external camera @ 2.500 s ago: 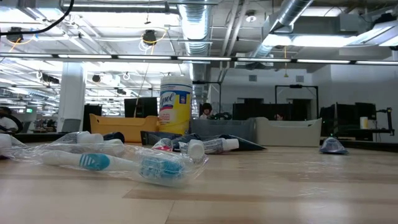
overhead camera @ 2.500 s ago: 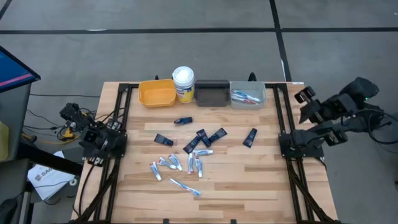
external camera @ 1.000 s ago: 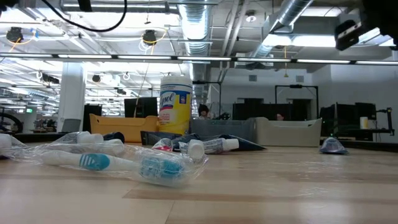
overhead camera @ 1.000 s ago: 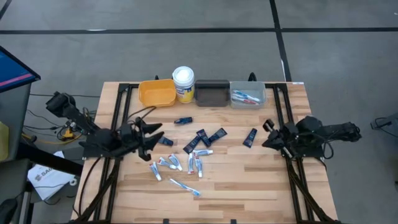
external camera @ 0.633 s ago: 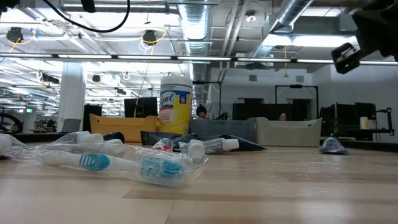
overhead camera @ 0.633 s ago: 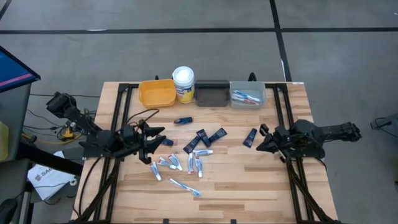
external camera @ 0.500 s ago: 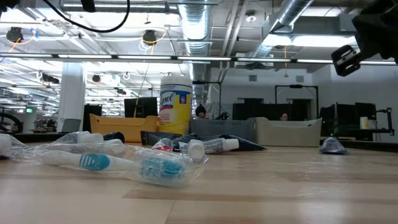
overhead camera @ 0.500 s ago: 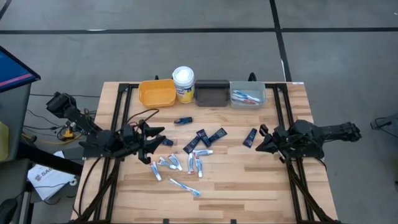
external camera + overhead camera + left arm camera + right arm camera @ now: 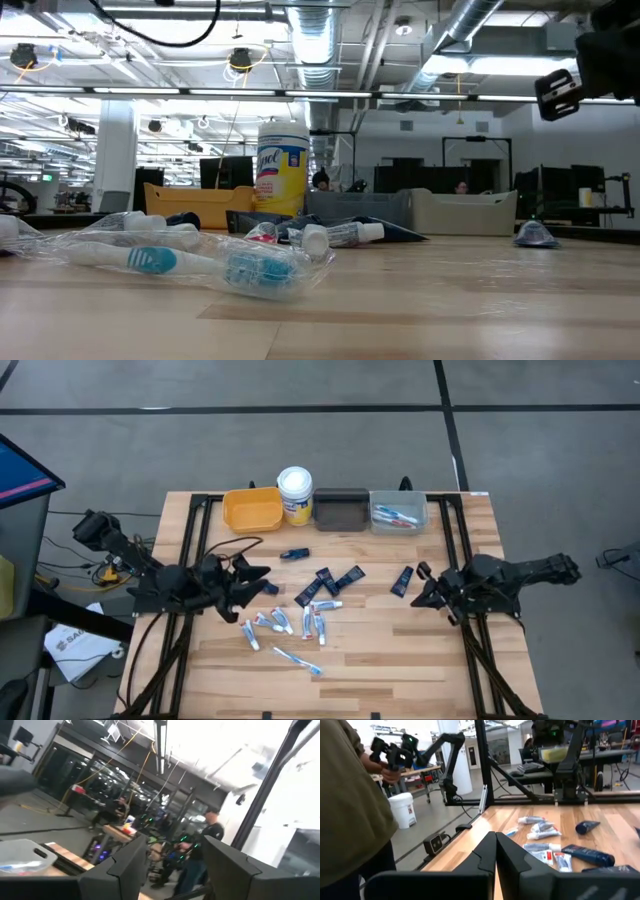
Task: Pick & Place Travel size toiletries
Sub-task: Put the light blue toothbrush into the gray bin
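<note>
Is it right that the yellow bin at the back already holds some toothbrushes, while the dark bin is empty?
Not quite. The high view shows the yellow bin empty; the toothbrushes lie in the clear bin. The dark bin does look empty.

left arm: extended from frame left toward centre | left claw (image 9: 256, 579): fingers spread | right arm: extended from frame right inward | right claw (image 9: 421, 588): fingers closed together

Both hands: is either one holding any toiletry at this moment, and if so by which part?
Nothing is held. The left hand is open and the right hand is shut on nothing, both above the table.
</note>
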